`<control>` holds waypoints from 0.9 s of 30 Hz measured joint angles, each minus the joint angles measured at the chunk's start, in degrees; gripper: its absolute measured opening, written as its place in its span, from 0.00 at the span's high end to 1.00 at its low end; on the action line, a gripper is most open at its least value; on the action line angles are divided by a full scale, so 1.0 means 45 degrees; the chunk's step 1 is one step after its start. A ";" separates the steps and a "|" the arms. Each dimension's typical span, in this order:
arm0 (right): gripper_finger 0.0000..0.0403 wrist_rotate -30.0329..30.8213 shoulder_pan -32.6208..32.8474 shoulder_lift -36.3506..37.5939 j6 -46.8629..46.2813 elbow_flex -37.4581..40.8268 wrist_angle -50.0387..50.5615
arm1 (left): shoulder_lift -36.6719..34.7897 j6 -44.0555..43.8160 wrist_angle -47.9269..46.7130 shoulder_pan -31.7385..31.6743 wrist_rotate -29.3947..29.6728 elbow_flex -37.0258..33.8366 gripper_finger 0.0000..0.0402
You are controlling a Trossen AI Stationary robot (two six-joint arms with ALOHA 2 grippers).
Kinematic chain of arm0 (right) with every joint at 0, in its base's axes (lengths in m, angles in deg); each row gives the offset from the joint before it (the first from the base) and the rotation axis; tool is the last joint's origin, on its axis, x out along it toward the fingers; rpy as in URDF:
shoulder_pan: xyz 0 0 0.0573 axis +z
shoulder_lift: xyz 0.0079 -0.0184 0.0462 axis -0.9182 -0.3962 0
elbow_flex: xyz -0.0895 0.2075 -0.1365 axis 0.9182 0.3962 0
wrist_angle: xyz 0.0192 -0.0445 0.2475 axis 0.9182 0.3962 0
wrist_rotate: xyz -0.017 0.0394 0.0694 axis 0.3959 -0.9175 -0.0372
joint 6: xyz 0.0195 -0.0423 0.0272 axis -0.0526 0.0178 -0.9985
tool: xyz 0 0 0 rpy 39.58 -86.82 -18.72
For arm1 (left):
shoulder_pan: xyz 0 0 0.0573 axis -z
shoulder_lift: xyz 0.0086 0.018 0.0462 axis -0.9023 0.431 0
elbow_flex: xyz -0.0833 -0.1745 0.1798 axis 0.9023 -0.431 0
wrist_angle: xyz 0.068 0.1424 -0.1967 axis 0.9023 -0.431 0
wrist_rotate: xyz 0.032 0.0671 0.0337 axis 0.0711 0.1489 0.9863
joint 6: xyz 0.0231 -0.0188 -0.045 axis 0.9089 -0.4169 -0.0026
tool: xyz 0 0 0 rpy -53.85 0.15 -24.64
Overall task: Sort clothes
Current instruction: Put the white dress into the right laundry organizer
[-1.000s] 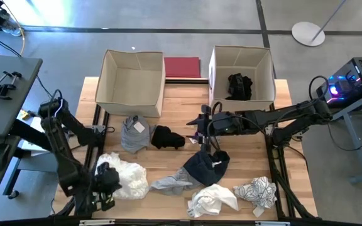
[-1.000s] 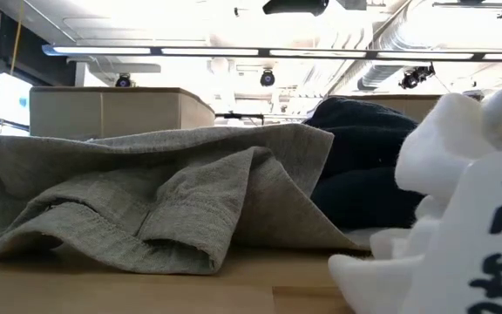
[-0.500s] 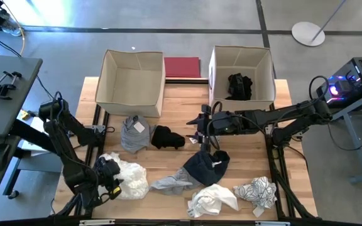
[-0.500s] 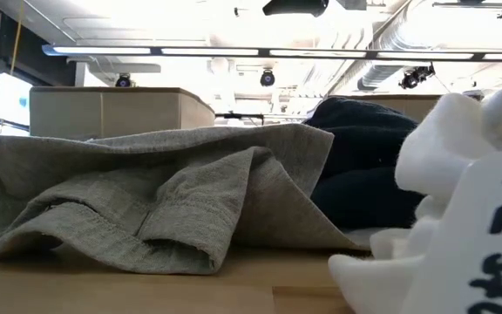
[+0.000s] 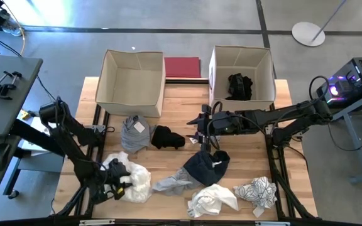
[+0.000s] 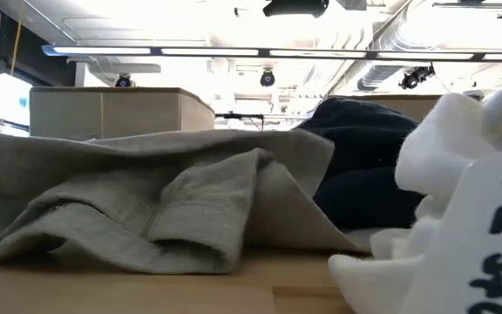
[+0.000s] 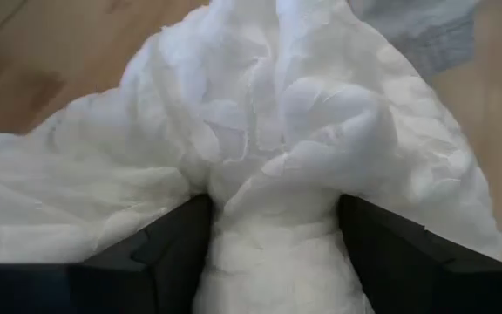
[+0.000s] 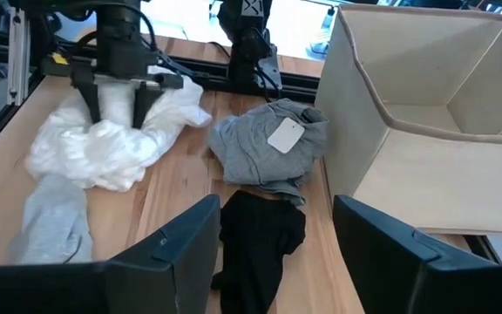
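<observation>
A crumpled white garment (image 5: 136, 179) (image 7: 268, 131) lies at the near left of the table. My left gripper (image 5: 117, 183) (image 8: 116, 109) stands open, pointing down into it. My right gripper (image 5: 200, 130) (image 8: 273, 253) hovers open near the table's middle, above a black garment (image 5: 168, 137) (image 8: 255, 240), holding nothing. Crumpled on the table are a grey tagged garment (image 5: 134, 132), a dark navy one (image 5: 205, 168), a light grey one (image 5: 171, 183) (image 6: 146, 209), another white one (image 5: 212, 201) and a black-and-white patterned one (image 5: 256, 191). My left gripper comes at the white garment from above, fingers pointing down. A raised bunch of the cloth (image 7: 273, 218) stands between the two open fingers (image 7: 159, 253) and fills the gap against both inner faces. The garment lies on the table, slack, in several folds.
Two beige fabric boxes stand at the far side, the left one (image 5: 132, 94) without clothes in it. The right one (image 5: 213, 78) has a black garment (image 5: 237, 85) inside. A dark red mat (image 5: 182, 66) lies between them. Bare wood shows at the far right and along the left edge.
My left gripper has opened and gone a little toward the table's right edge, into the white garment. The garment has been nudged rightward, and the light grey one beside it has shifted slightly.
</observation>
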 joint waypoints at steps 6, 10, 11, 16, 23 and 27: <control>0.48 0.0000 0.0003 0.0000 -0.0072 0.0000 0.0044 | 0.0859 0.1763 -0.0120 -0.0224 0.0002 0.0407 0.66; 0.48 0.0000 0.0003 0.0000 -0.0123 0.0000 0.0044 | 0.0868 0.2376 -0.0212 -0.0356 0.0005 0.0646 0.92; 0.48 0.0000 0.0003 0.0000 -0.0197 0.0000 0.0044 | 0.0785 0.2472 -0.0254 -0.0386 0.0094 0.0717 0.95; 0.48 0.0000 0.0003 0.0000 -0.0399 0.0000 0.0049 | 0.0113 0.4486 -0.0526 -0.0399 0.2281 0.1683 0.95; 0.48 0.0000 0.0003 0.0000 -0.0442 0.0000 -0.0068 | -0.1531 1.1219 -0.0467 -0.0393 0.7864 0.3921 0.98; 0.48 0.0000 0.0003 0.0000 -0.0432 0.0000 -0.0122 | -0.2296 1.5516 0.0105 -0.0393 0.9748 0.4766 0.98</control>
